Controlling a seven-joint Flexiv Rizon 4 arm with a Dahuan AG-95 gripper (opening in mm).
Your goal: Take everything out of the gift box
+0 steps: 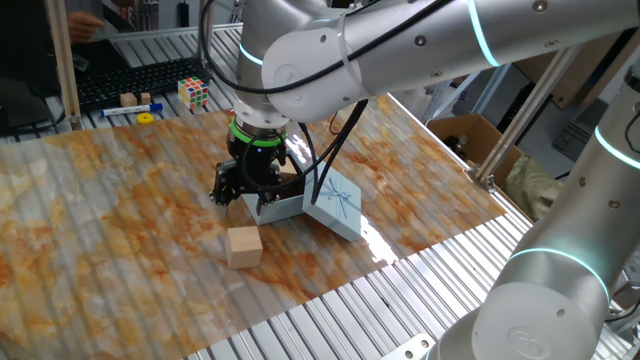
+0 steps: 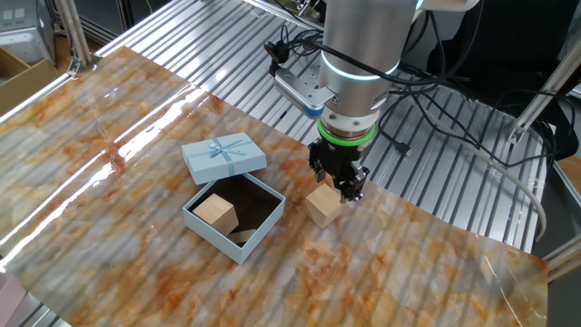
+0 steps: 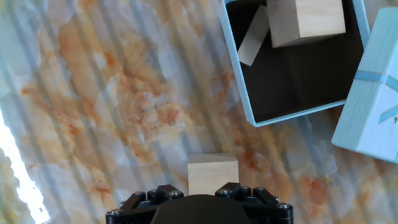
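One block: wooden block on the mat, lower centre, well below the gripper tips.
Jaws: part open — not gripping it.
Gift box: left of centre, open, blocks inside.
Lid: touching the box's upper edge — out of the way.

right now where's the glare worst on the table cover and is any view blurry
In the other fixed view a bright glare streak runs across the table cover left of the lid; in one fixed view glare sits beside the lid toward the mat's edge; the hand view blows out white at its left edge, otherwise sharp.
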